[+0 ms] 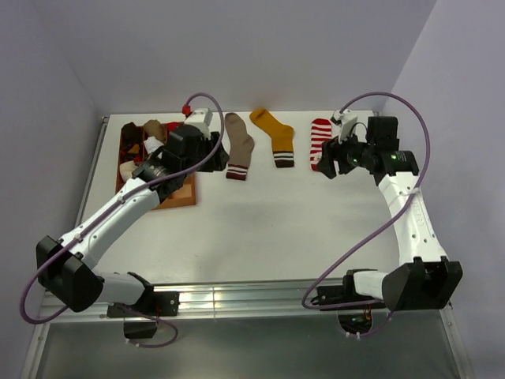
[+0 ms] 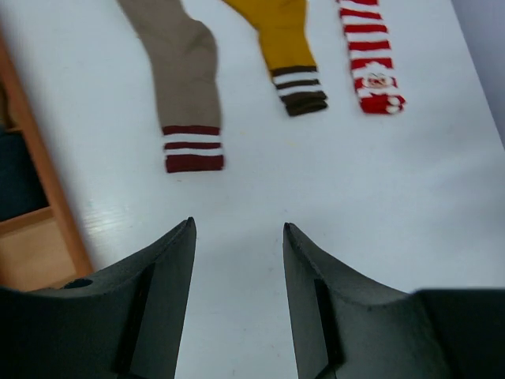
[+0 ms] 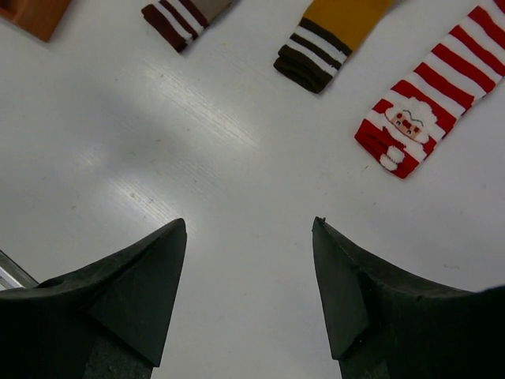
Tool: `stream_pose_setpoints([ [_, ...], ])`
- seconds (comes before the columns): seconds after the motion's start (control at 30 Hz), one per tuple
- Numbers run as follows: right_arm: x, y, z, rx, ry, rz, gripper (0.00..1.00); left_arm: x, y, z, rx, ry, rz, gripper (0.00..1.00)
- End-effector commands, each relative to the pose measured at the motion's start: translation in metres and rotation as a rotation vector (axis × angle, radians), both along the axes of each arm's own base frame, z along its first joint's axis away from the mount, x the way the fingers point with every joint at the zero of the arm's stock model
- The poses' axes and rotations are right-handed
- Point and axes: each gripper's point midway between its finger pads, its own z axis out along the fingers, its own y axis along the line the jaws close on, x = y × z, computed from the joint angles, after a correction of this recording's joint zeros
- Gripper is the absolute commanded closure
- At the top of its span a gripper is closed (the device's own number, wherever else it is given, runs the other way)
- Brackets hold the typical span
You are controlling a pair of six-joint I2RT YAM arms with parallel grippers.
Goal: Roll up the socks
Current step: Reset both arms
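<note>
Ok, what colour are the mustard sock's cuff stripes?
Dark brown and white; the mustard sock shows best in the left wrist view.

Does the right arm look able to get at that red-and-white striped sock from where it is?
Probably yes. The right gripper hangs open above the table, the striped sock lies flat just ahead, and nothing sits on it or in between.

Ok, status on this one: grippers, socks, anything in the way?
Left gripper open, empty. Right gripper open, empty. Taupe sock, mustard sock, striped sock flat, unrolled. No obstruction seen.
</note>
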Motion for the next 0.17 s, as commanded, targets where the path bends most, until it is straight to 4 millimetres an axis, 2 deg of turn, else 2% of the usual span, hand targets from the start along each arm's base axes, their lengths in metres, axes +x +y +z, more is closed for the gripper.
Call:
stream_pose_setpoints([
  [0.0,0.0001,0.0006,0.0173,0.018,-0.078,-0.035,0.28,-0.0127,-0.0214,0.0217,-0.033,-0.065,-0.101,0.47],
  [0.13,-0.0042,0.0011,0.0189,0.023,-0.087,-0.037,0.25,-0.0201,-0.0298,0.0239,-0.038,-0.073,-0.133,0.47],
])
